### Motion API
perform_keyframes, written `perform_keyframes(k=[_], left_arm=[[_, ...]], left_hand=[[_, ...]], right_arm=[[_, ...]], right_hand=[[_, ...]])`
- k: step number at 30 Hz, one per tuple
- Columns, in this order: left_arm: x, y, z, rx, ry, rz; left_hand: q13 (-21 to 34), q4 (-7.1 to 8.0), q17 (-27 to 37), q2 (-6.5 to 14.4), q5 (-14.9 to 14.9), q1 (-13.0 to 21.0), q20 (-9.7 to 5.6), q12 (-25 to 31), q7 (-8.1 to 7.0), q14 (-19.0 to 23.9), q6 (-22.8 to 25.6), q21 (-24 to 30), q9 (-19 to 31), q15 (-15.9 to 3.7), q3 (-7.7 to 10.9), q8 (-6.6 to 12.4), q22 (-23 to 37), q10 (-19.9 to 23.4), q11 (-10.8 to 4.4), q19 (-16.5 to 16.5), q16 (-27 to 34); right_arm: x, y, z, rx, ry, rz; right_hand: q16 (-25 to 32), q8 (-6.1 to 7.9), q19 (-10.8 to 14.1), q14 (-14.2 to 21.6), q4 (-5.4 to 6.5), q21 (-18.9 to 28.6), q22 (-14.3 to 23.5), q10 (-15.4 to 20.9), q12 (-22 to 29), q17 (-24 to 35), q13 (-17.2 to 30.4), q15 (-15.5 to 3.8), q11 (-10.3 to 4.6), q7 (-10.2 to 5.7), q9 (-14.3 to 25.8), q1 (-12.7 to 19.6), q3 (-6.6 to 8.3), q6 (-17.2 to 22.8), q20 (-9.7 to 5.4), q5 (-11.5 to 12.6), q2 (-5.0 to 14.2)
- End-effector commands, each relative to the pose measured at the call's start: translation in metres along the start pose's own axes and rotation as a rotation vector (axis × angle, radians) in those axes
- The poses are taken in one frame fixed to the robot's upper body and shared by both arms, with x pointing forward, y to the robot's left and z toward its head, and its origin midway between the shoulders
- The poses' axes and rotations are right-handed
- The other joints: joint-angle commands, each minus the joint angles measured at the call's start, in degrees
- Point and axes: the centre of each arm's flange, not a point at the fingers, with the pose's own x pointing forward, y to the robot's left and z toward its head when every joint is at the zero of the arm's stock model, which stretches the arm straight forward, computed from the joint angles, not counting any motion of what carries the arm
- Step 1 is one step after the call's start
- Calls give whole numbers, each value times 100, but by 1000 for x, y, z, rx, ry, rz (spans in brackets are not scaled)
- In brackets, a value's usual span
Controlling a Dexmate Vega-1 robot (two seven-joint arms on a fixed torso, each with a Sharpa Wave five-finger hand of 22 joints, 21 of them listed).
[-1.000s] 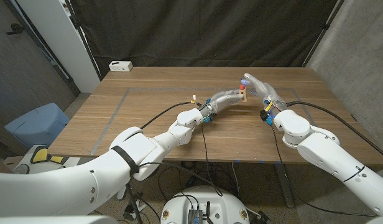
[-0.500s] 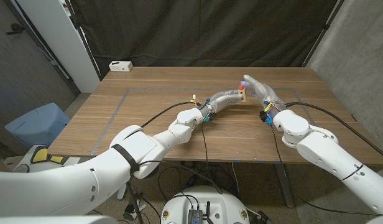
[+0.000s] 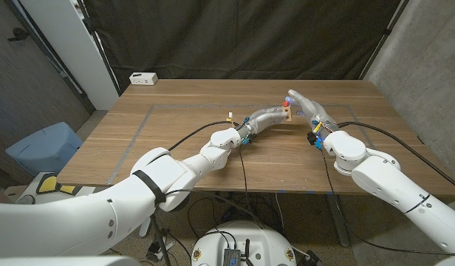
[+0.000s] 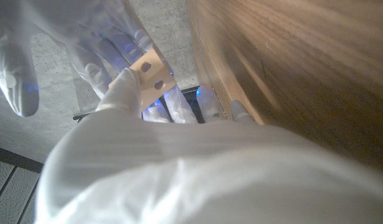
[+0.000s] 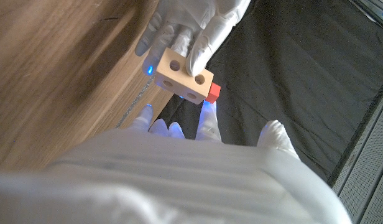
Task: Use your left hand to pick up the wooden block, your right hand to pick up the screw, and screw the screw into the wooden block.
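Overhead, the head camera is looking down on a brown wood-grain table (image 3: 176, 140) with faint grey lines marking a rectangle across its top. Black curtain is hanging behind the far edge, a pale wall panel is standing at the left, and grey concrete wall is showing on the right. One small white box with dark sockets (image 3: 143, 77) is sitting at the far left corner; no writing on it is legible. One blue bin (image 3: 43, 148) is standing on the floor off the table's left edge.

Toward the far right part of the table, the left robot hand (image 3: 272, 116) is holding up one pale wooden block with round holes (image 5: 181, 76), fingers wrapping it. Two holes are showing on one face in the right wrist view. One red screw head (image 5: 213, 92) is sitting against the block's end. The right robot hand (image 3: 303, 103) is reaching to that end, fingertips at the screw; it is open, not gripping it.
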Motion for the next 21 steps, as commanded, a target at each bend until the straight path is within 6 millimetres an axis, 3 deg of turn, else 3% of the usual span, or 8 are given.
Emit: perform_keyframes(k=[1,21], left_arm=[[0,-1,0,0,-1,-3],[1,-2,0,-2,-2,-4]], left_hand=[[9,21,21,45,25,-40,31,52,71,26,157,43,23,-160,45,44,26,58,14,-9,16],[10,18,21,38,24,-53,19,48,73,31,161,42,23,-143,52,45,26,52,33,-12,15]], right_arm=[[-4,2,-3,4,7,6],[-13,5,0,-14,7,9]], right_hand=[[10,37,-35,-145,-9,3,1,-30,11,12,11,57,13,-16,12,-41,-4,-19,38,8,-17],[14,58,-20,-141,-16,18,0,-19,22,8,11,54,2,-14,13,-42,1,14,66,15,5]])
